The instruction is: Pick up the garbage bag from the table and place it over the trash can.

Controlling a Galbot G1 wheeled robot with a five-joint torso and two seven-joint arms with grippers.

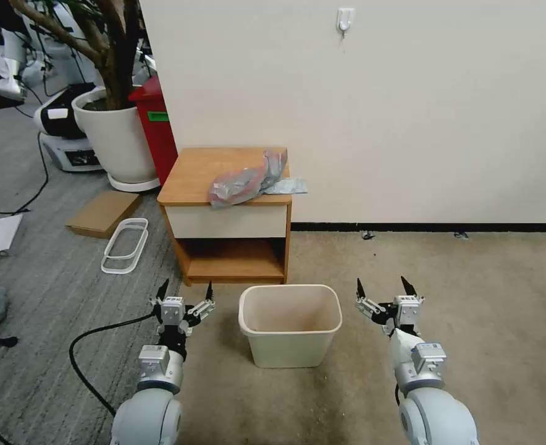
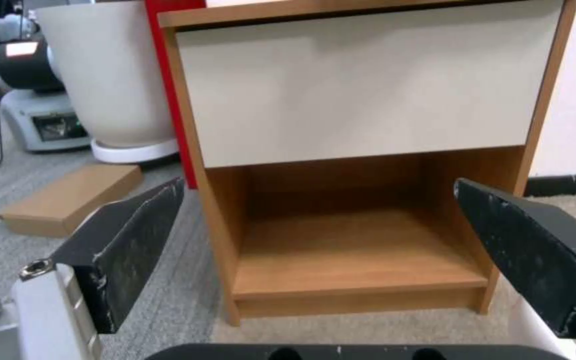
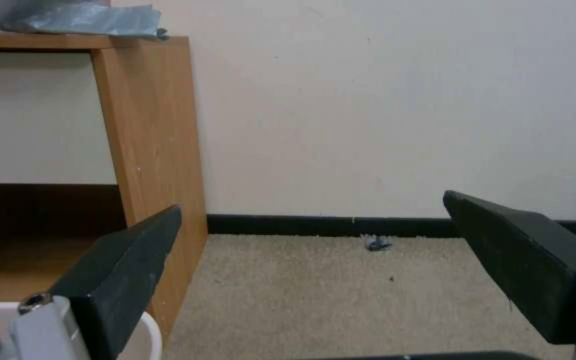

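On the table (image 1: 193, 173), the garbage bag (image 1: 248, 179) lies crumpled, angled toward the wall.

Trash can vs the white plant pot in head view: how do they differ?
The trash can is small, cream-beige and rectangular with rounded corners; the plant pot is larger, white and round. The trash can sits empty on the carpet in front of the table, between the two grippers; the plant pot holds a tree and stands farther back, to the left of the table. Both are upright, open-topped containers on the floor.
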